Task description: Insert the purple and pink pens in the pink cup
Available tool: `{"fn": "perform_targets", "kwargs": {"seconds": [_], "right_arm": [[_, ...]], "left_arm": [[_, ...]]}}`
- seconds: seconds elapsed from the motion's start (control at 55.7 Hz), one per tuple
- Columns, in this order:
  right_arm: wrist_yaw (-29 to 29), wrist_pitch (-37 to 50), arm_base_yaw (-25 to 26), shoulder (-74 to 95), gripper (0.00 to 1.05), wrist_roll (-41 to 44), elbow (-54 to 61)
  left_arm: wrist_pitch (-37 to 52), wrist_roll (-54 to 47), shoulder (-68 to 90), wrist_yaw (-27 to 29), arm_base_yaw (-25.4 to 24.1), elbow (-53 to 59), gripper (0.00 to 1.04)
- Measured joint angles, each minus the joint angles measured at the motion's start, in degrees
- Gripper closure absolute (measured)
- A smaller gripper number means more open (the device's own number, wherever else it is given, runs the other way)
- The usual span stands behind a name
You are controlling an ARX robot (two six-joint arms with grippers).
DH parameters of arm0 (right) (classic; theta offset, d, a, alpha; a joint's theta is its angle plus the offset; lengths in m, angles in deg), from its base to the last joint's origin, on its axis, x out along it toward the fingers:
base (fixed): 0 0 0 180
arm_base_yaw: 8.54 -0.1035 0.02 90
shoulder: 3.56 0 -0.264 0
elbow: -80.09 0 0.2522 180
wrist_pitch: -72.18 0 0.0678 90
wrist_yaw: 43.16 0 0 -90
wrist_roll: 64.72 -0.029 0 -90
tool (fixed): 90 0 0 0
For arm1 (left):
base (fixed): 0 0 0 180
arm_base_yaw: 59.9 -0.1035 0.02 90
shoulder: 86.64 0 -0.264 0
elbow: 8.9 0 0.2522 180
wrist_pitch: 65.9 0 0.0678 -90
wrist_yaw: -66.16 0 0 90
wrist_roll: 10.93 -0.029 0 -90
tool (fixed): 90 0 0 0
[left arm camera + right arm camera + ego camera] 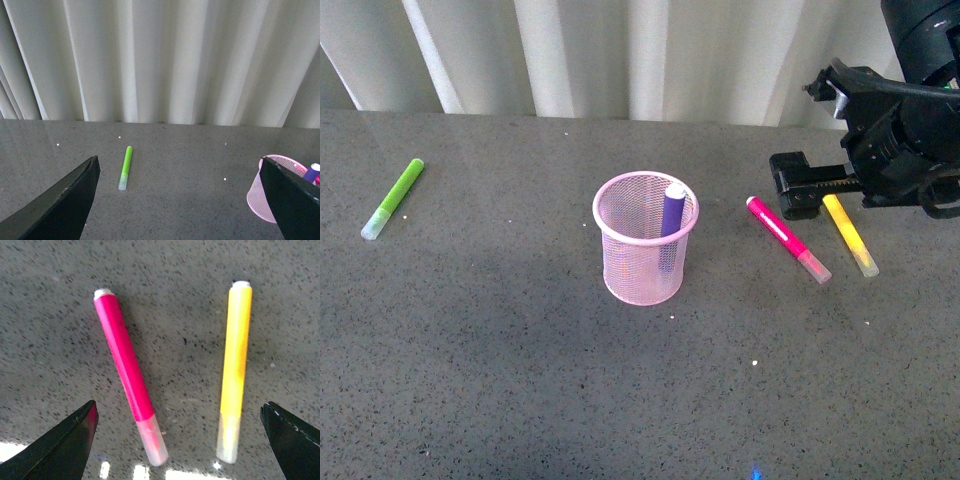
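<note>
My right gripper (178,412) is spread wide and holds nothing. Its dark wedge-shaped fingers (75,440) stand apart above two markers lying flat. One is the pink pen (127,385), a magenta barrel with a clear translucent cap, lying slightly askew. Beside it, not touching, is the yellow marker (235,365), of the same build.

My left gripper (178,165) is likewise released and empty.

The purple pen (671,215) stands tilted inside the pink cup (620,265) — round wire mesh with a solid rim, tapering to the base — at mid-table, left of the pink pen.

A lime-green marker (392,200) lies well apart at far left. The table (520,380) is grey speckled stone-like material, backed by a pleated pale curtain (620,50).
</note>
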Motion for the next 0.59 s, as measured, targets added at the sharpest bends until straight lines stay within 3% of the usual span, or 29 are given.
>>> {"fn": "perform_targets", "kwargs": {"seconds": [0.592], "right_arm": [[-1.09, -2.32, -2.56, 12.63, 0.07, -1.55, -14.25]], "left_arm": [[0.00, -0.02, 0.00, 0.00, 0.00, 0.00, 0.07]]}}
